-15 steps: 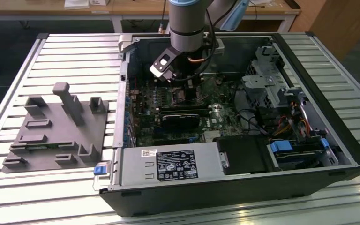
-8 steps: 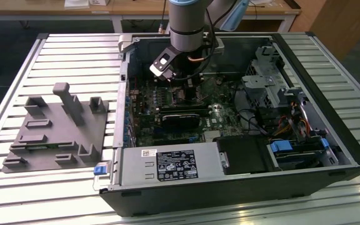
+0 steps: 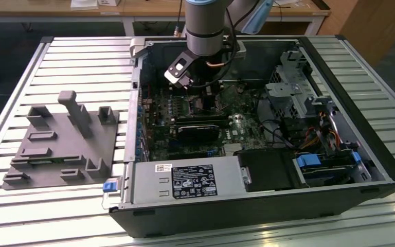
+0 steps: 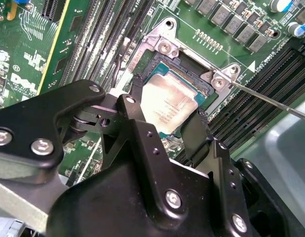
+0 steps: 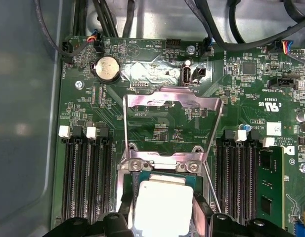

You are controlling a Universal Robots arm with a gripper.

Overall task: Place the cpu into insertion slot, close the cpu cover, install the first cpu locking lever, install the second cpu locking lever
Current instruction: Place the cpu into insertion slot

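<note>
1. Arm (image 3: 208, 31) was seen reaching into the computer case (image 3: 382, 170) in the exterior view.
2. In the second wrist view, the gripper (image 4: 168, 104) was clamped on the cpu (image 4: 164, 113), held at the insertion slot (image 4: 189, 69).
3. In the first wrist view, the cpu cover (image 5: 206, 101) was seen swung open.

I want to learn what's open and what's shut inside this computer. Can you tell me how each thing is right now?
cpu: between the jaws at the insertion slot; seated or not, cannot tell.
cpu cover: flipped open.
locking levers: both unlatched.
gripper: shut on the cpu.
computer case: side open.
</note>
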